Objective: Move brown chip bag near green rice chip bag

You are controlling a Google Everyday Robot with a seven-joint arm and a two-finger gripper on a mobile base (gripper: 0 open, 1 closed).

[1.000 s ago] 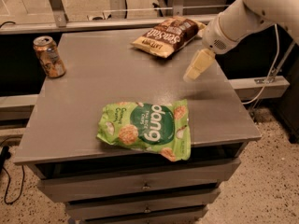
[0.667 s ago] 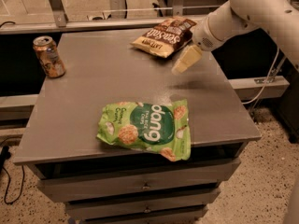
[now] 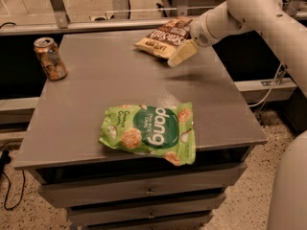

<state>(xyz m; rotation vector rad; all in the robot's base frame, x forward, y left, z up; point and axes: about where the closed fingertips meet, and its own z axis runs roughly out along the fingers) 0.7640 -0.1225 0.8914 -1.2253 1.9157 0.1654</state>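
The brown chip bag [image 3: 162,38] lies flat at the far edge of the grey table [image 3: 96,95], dark brown above and cream-yellow below, with white "Sea Salt" lettering. The green rice chip bag [image 3: 151,133] lies flat near the table's front edge, its "dang" lettering sideways to me. My gripper [image 3: 181,53] reaches in from the right on a white arm [image 3: 240,11]. It hovers just at the brown bag's near-right corner, slightly above the table. It holds nothing that I can see.
A soda can [image 3: 50,59] stands upright at the table's far left corner. The table is a cabinet with drawers [image 3: 148,191] below. A rail and metal posts [image 3: 60,11] run behind it. A cable [image 3: 9,186] lies on the floor at left.
My gripper has moved left and farther back, from the table's right side up to the brown chip bag's near-right corner. Both bags and the can have stayed put.
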